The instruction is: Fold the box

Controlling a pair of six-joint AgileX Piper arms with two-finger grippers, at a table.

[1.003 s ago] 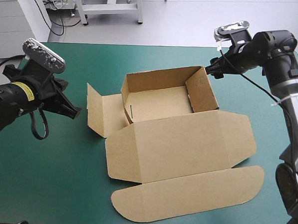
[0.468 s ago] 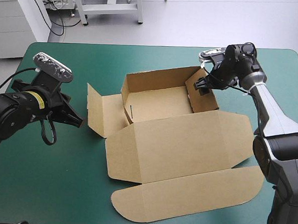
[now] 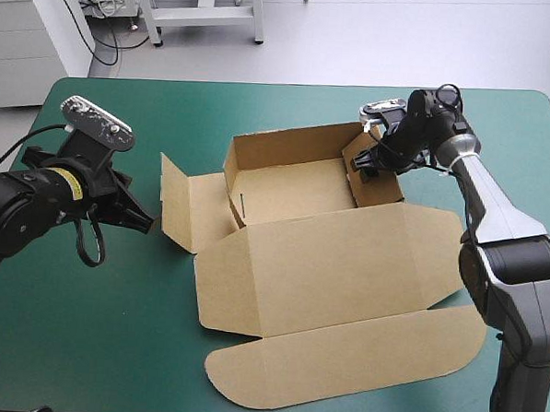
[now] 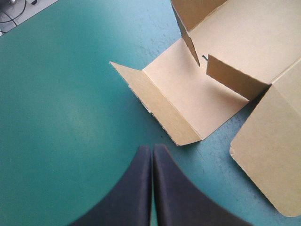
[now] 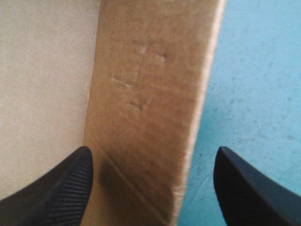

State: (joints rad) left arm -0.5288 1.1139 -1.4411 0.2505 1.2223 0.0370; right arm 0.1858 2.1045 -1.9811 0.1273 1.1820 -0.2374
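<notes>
The brown box lies mid-table as an open tray, its back and right walls raised and its lid flat toward the front. Its left side flap is splayed outward with the end panel tilted up. My right gripper is open and straddles the right wall, one finger inside the tray and the other outside over the teal-green cover. My left gripper is shut on nothing, high over the cover, just left of the side flap.
The lid's long rounded tuck flap reaches close to the table's front edge. Teal-green cover stretches left of the box and toward the front left corner. The table's far edge runs just behind the back wall.
My right gripper came down from beyond the box's far right corner onto the right wall, then edged slightly left. The left arm shifted a little toward the box earlier and has since held still.
</notes>
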